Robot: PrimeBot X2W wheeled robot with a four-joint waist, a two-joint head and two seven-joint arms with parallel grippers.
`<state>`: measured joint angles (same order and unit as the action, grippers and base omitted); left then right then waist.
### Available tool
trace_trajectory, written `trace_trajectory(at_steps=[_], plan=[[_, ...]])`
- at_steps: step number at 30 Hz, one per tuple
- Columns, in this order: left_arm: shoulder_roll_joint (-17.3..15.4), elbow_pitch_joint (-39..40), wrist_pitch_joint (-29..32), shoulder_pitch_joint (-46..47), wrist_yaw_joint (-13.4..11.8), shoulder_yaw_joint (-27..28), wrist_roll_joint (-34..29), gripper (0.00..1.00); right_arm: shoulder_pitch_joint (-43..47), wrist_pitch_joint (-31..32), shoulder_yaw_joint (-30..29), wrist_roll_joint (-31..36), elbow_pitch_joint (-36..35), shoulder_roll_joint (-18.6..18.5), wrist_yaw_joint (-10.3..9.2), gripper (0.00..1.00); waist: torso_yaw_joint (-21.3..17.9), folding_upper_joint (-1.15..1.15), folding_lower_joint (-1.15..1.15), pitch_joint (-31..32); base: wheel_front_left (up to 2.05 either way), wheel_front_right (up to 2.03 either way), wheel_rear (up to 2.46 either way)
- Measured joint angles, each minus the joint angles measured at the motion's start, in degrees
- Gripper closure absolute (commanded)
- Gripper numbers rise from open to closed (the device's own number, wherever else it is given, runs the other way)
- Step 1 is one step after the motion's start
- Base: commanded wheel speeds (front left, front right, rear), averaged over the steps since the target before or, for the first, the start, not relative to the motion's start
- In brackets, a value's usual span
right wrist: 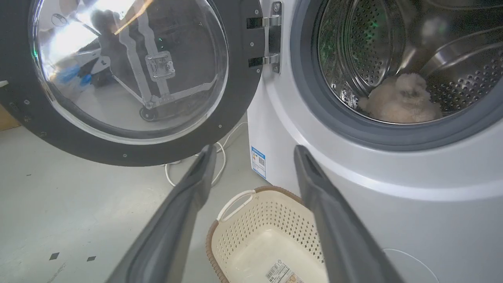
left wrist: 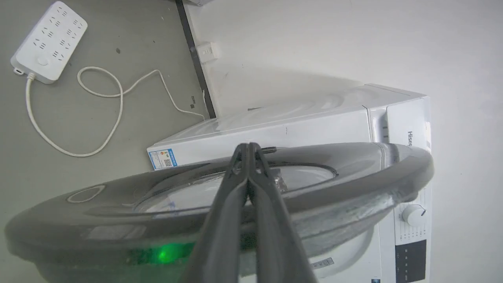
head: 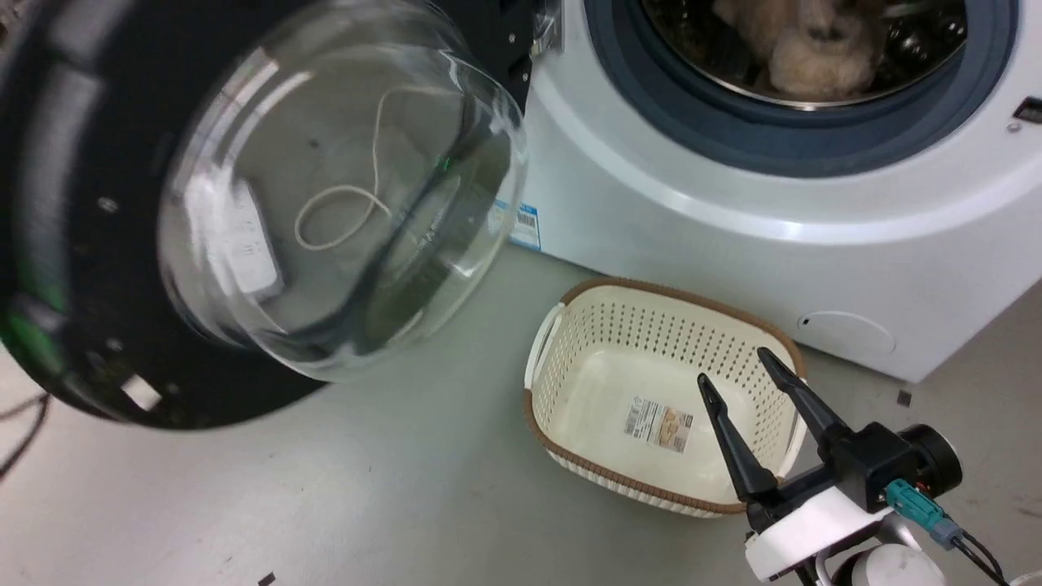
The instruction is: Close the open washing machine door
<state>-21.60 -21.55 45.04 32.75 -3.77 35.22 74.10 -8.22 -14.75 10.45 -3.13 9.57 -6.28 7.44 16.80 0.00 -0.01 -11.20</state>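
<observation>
Washing machine door (head: 326,203) hanging wide open, swung out left of washing machine (head: 733,244). Left pincer (left wrist: 247,148) pressed together, pointing across door's outer face. Right pincer (head: 734,365) spread, holding nothing, hovering over cream basket (head: 586,325). Basket sitting on floor (head: 391,488) just before machine, below porthole. Fluffy beige toy (head: 814,57) lying in drum. Power strip (left wrist: 49,41) and white cable (left wrist: 114,94) lying on floor beyond door.

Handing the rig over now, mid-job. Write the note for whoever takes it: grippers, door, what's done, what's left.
Left gripper: shut, fingers lying across the outer face of the washing machine door; contact unclear.
Right gripper: open, empty, above the basket.
Door stands wide open, swung away from the washing machine.
Done: left arm is behind the door. Left: push it shut against the machine.
</observation>
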Motion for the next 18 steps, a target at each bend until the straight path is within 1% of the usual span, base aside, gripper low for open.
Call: trace_trajectory(at_steps=[4, 8, 13, 18], plan=[[3.6, 4.2, 4.9, -3.8, 0.4, -1.6, 2.2, 1.00, 0.2, 0.0, -1.0, 0.0, 0.2, 0.4, 0.00, 0.00, 0.0, 0.00, 0.00, 2.0, 0.00, 0.00, 0.00], [7.4, 9.1, 10.9, -8.4, -0.3, -3.8, 4.9, 1.00, 1.2, 0.0, -2.1, 0.0, 0.4, 1.1, 0.00, 0.00, -0.4, 0.00, 0.00, 4.2, 0.00, 0.00, 0.00], [12.4, 18.1, 16.1, -15.4, -2.6, -7.0, 6.8, 1.00, 2.4, 0.0, -3.2, 0.1, 0.6, 1.9, 0.00, 0.00, -1.6, 0.00, 0.00, 6.5, 0.00, 0.00, 0.00], [16.8, 26.2, 18.2, -22.3, -4.2, -11.3, 7.9, 1.00, 2.9, 0.0, -3.6, 0.5, 0.8, 2.4, 0.00, 0.00, -4.1, 0.00, 0.00, 7.4, 0.00, 0.00, 0.00]])
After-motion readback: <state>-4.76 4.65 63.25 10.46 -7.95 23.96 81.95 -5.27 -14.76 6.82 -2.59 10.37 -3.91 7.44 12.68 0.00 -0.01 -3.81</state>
